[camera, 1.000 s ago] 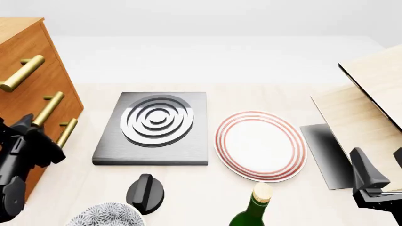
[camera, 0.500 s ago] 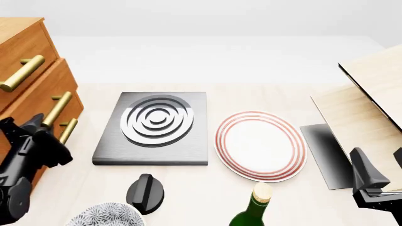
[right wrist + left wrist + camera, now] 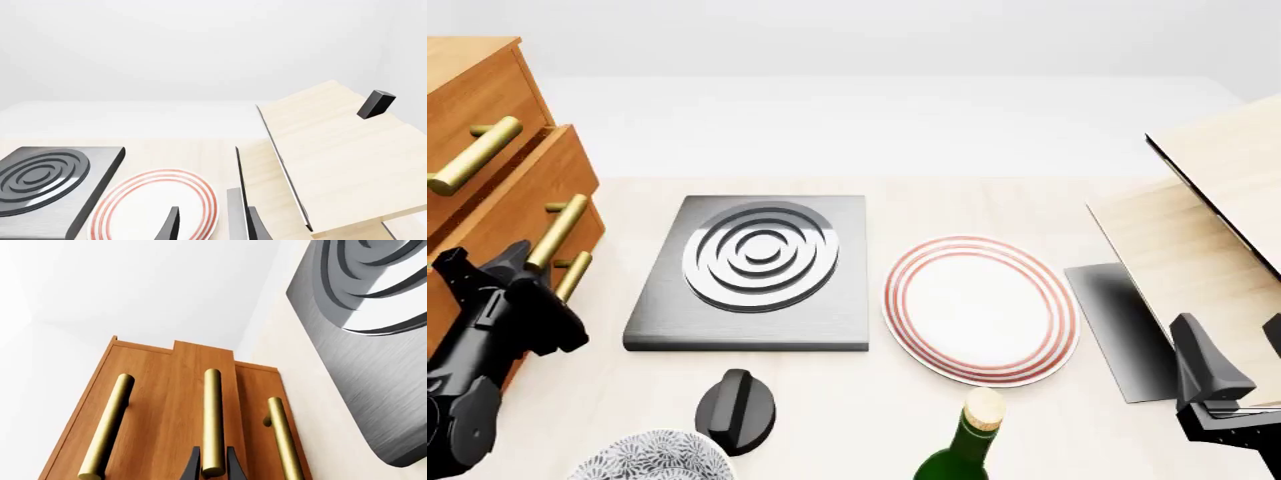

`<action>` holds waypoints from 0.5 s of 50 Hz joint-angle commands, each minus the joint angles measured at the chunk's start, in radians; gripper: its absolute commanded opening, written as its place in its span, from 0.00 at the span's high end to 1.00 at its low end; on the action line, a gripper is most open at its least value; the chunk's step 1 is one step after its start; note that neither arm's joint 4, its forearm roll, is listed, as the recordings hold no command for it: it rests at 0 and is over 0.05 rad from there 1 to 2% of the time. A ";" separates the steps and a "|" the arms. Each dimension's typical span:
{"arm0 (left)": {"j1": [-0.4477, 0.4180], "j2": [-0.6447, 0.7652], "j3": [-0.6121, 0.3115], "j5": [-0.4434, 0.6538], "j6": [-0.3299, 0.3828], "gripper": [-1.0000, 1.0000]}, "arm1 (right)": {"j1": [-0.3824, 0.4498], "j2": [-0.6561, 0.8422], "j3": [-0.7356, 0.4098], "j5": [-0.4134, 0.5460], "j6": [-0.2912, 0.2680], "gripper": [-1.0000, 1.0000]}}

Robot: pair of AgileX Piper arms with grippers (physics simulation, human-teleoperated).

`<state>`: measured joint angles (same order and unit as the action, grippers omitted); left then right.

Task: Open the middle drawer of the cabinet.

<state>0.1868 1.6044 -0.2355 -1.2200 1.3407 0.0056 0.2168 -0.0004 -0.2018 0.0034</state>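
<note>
Three brass handles line the cabinet [image 3: 481, 150] at the tabletop's left edge, and the left tool [image 3: 212, 466] is clenched on the near end of the middle drawer's [image 3: 200, 405] bar, a finger on either side, so a pull would drag the drawer front along. That drawer juts a little proud of its neighbours, judged partly open. The right tool [image 3: 208, 224] hangs released near the plate [image 3: 981, 308], uninvolved.

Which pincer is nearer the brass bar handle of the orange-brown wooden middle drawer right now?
Left. The left pincer sits at the near end of the middle drawer's brass bar handle, one finger on each side. The right pincer is far across the table, past the red-ringed white plate.
</note>
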 commanded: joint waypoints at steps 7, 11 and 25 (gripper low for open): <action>-0.120 0.019 -0.012 0.000 -0.011 1.00 | -0.002 -0.052 0.000 0.049 0.001 0.00; -0.138 0.017 -0.006 0.000 -0.018 1.00 | -0.002 -0.052 0.000 0.048 0.001 0.00; -0.160 0.019 -0.009 0.000 -0.022 1.00 | -0.002 -0.052 0.000 0.048 0.001 0.00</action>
<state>0.1362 1.5976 -0.2289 -1.2200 1.3332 0.0056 0.2168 -0.0004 -0.2019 0.0035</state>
